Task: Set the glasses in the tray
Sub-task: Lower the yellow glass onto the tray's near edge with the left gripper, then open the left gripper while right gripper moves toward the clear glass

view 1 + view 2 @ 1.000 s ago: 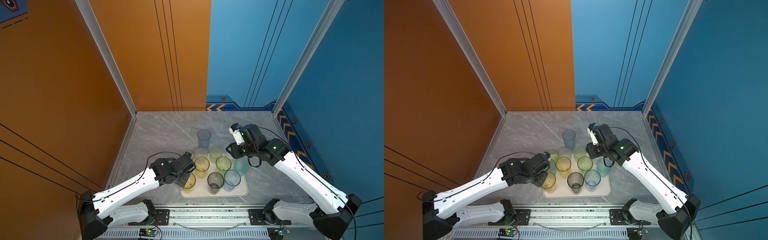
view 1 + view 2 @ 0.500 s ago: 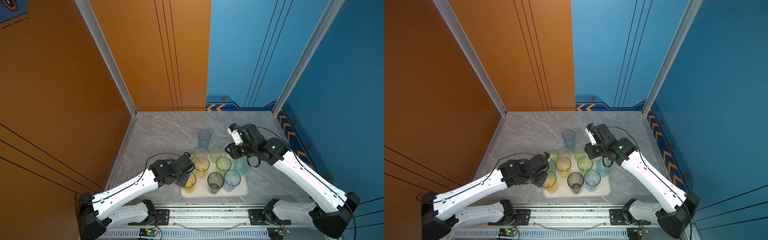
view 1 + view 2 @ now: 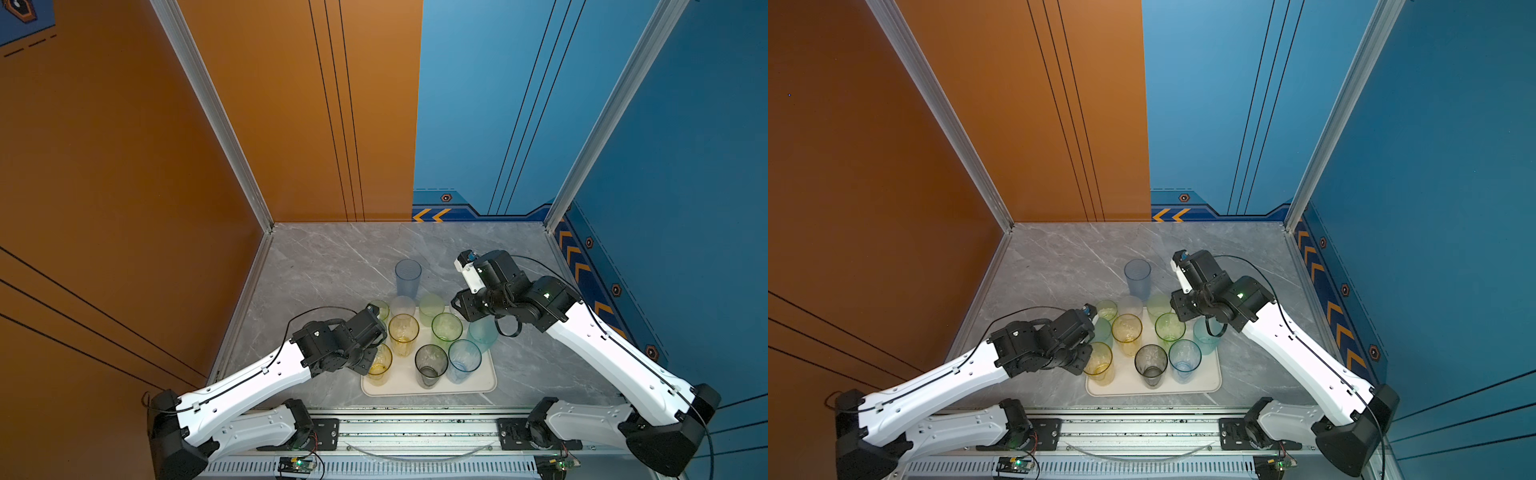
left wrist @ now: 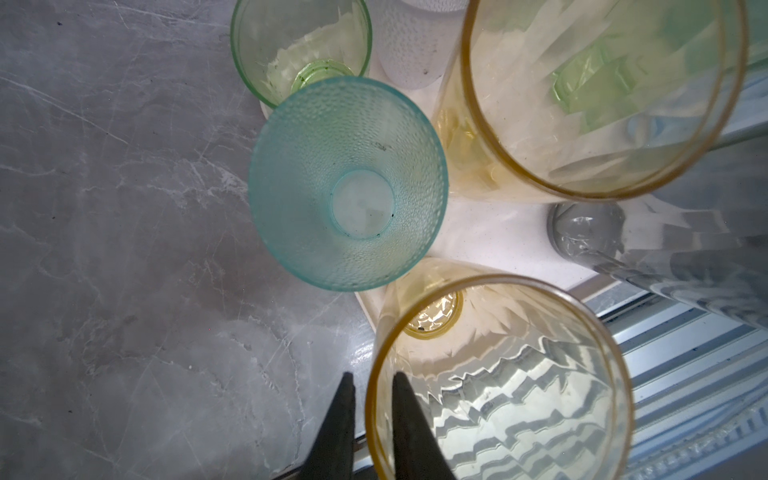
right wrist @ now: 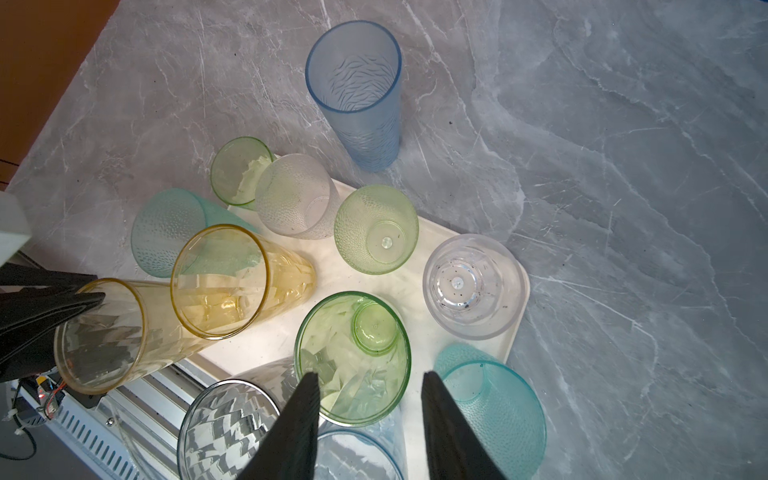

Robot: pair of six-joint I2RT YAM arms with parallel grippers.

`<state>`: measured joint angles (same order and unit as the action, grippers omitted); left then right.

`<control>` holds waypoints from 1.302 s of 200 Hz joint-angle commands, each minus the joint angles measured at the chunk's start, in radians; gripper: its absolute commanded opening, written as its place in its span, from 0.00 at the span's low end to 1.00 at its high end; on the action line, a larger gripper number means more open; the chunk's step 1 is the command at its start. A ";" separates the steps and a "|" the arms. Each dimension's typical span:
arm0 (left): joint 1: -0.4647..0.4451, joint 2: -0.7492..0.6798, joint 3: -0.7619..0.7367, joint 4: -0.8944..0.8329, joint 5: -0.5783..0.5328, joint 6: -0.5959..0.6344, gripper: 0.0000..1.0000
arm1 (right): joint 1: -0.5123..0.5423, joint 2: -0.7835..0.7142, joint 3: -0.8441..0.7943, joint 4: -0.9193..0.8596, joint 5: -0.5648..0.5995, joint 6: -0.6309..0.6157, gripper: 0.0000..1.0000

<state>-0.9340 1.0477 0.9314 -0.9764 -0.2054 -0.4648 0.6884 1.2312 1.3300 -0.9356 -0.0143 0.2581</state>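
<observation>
Left wrist view has the left claw [image 4: 371, 380] barely parted, one finger [image 4: 336, 432] outside and one inside the rim of the near yellow glass [image 4: 519, 395], with a sliver of gap on each side of the wall. Both top views hide those fingers under the wrist. They show the left arm [image 3: 249, 382] lying low and long from the near left base, its wrist over the near left corner of the tray [image 3: 457, 388].

That tray sits mid-table close to the near edge, crowded with upright glasses [image 3: 1127, 328]. A tall blue glass [image 3: 408, 276] stands on the table [image 3: 332, 266] just beyond its far side.

From the near right base the right arm [image 3: 602, 353] climbs, then bends down over the tray's far right corner. Right wrist view shows the right claw [image 5: 370, 376] part open and empty above the glasses. It also shows a short clear glass [image 5: 471, 286] in that corner, which the top views lose under the arm. A teal glass [image 3: 482, 332] stands at the tray's right edge; on or off it, I cannot tell.
</observation>
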 commanded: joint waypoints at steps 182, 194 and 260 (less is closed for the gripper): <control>0.008 0.010 0.234 -0.047 -0.044 0.117 0.16 | 0.224 -0.056 0.086 -0.257 0.058 -0.006 0.24; 0.006 0.026 0.253 -0.048 -0.042 0.131 0.15 | 0.263 -0.045 0.090 -0.264 0.042 0.004 0.23; 0.058 0.018 0.343 -0.048 -0.123 0.205 0.16 | 0.576 0.093 0.142 -0.306 0.092 0.053 0.27</control>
<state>-0.9070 1.0859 1.2217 -1.0019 -0.2810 -0.3088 1.1862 1.2758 1.4277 -1.1885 0.0315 0.2813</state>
